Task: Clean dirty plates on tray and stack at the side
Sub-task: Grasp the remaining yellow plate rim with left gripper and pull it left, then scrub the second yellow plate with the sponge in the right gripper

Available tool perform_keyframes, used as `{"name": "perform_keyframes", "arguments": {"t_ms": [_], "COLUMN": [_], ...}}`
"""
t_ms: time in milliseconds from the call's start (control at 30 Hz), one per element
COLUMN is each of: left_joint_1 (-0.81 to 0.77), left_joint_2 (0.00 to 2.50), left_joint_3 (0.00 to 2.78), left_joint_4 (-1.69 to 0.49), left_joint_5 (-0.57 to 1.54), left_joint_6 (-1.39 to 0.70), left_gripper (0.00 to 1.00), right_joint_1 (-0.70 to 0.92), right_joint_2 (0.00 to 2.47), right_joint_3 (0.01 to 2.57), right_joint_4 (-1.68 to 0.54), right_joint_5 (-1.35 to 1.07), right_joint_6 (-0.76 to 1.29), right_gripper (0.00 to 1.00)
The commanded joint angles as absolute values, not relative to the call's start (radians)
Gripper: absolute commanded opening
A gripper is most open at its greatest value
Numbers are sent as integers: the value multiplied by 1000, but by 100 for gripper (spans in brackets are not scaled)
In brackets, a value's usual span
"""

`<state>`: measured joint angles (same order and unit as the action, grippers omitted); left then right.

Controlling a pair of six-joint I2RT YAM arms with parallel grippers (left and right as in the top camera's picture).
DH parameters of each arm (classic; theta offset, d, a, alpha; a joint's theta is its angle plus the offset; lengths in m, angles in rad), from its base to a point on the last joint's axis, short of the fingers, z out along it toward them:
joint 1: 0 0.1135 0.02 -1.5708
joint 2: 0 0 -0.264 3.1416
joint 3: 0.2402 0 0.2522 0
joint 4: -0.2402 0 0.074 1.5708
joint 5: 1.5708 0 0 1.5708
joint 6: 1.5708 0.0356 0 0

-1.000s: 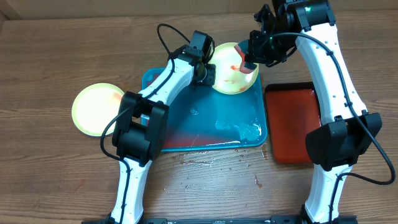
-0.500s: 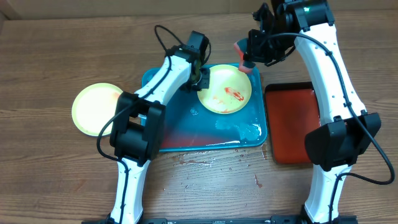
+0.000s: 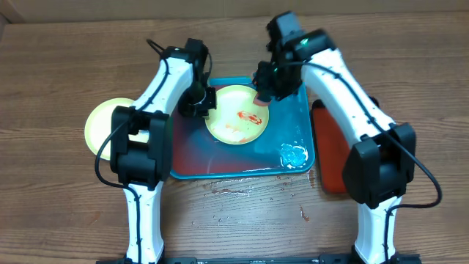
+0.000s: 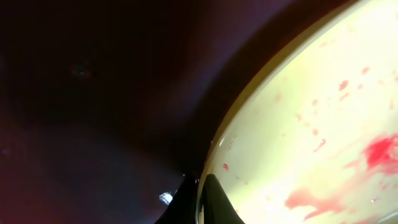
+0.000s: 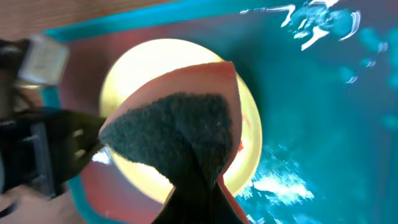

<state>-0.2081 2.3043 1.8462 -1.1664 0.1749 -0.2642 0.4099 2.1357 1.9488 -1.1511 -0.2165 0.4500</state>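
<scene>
Wooden table point(image 3: 58, 59). The big teal-rimmed tray point(image 3: 289, 125) sits mid-table, long axis parallel to the near edge. Its floor is wet, reddish toward its near left part, with a foamy puddle point(image 3: 293, 154) in its near right corner.

One thing is in it: a pale yellow-green plate point(image 3: 231, 132), face up in the far half, slightly left of the tray's middle. Red sauce smears run across its centre and right. It is round, so no long axis. Cannot tell if it lies fully flat.

The small black-rimmed red tray point(image 3: 330, 158) is just beside the big tray's right side, partly hidden by the right arm.

A second yellow-green plate point(image 3: 99, 128) lies on bare table toward the left edge, outside the tray. It looks clean where visible and is partly covered by the left arm.

The left gripper point(image 3: 203, 105) is at the dirty plate's left rim. In the wrist view its fingers pinch that rim.

The right gripper point(image 3: 264, 92) is clamped on a pink sponge point(image 5: 174, 124) with its dark scrub face showing. The sponge is over the plate's far right rim. Contact cannot be told.
</scene>
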Motion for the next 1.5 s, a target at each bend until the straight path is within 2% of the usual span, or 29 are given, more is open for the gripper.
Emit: {"name": "perform_keyframes", "arguments": {"t_ms": [0, 333, 600, 800, 1033, 1233, 1467], "left_joint_1": [-195, -199, -199, -199, -199, -199, -199], "left_joint_2": [2322, 2322, 2322, 2322, 2322, 2322, 2322], "left_joint_3": [1829, 1829, 1829, 1829, 1829, 1829, 1829], "left_joint_4": [-1183, -1200, -1187, -1174, -1155, -1152, -1153], "left_joint_5": [236, 237, 238, 243, 283, 297, 296], "left_joint_6": [-180, -127, -135, -142, -142, -142, -142], "left_gripper": [5, 4, 4, 4, 4, 4, 4], "right_joint_1": [424, 424, 436, 482, 509, 597, 574], "right_joint_2": [2106, 2205, 2268, 2311, 2349, 2349, 2349], "right_joint_3": [1858, 1755, 1755, 1755, 1755, 1755, 1791], "right_joint_4": [-1088, -961, -987, -1067, -1001, -913, -1034], "right_joint_5": [-156, -148, -256, -207, -416, -436, -341], "right_joint_6": [511, 527, 525, 596, 568, 565, 565], "right_gripper": [4, 4, 4, 4, 4, 4, 4]}}
